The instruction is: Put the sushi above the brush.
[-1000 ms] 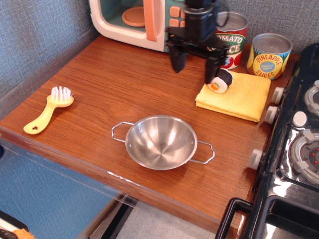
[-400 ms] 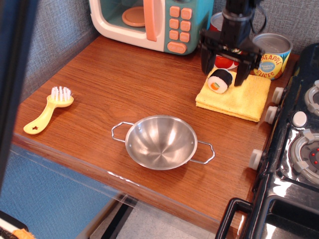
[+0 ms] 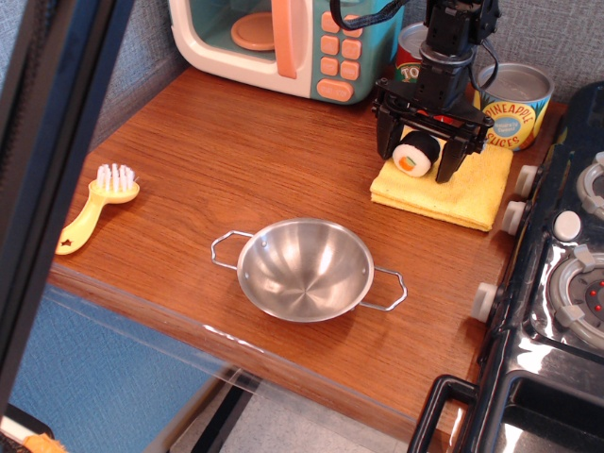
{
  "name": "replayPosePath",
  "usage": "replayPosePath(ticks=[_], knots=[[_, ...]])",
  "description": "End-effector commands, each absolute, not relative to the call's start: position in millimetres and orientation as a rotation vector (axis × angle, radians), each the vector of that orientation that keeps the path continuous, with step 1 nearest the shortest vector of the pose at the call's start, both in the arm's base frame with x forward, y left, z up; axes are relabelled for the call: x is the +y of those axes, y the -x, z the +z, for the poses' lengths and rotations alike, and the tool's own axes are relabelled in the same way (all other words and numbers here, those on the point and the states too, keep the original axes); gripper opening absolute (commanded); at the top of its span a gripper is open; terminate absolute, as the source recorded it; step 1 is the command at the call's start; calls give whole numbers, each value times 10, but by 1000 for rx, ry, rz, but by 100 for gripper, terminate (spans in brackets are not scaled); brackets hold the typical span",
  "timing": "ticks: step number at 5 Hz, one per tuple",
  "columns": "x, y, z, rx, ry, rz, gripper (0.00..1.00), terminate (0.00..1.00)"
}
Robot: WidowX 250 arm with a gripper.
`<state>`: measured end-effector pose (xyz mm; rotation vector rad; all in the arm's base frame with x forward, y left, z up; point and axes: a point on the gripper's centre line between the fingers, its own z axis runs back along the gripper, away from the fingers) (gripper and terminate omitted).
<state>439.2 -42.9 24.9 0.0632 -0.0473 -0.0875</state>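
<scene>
Wooden table (image 3: 236,160) with the gripper (image 3: 418,157) at about 1 o'clock from the steel bowl (image 3: 305,268), its two dark fingers (image 3: 386,140) spread wide and standing either side of the sushi (image 3: 416,153); no finger can be seen pressing on the roll. The sushi rests on the yellow cloth (image 3: 453,187), orange centre facing the camera. The brush (image 3: 95,207) lies well apart near the table's left edge, at 9 o'clock from the bowl, bristle head toward 12 o'clock, its handle end partly hidden by a dark bar in the foreground. Behind the gripper at 12 o'clock stand a tomato can (image 3: 411,52) and a pineapple can (image 3: 514,104); the toy microwave (image 3: 283,42) sits at 11 o'clock
</scene>
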Motion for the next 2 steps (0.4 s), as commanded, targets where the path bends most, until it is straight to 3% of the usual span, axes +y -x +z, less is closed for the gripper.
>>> replayPosePath(ticks=[1, 2], knots=[[-358, -4409, 644, -147, -16, -90, 0, 0], [-225, -4334, 855, -183, 5, -83, 0, 0]])
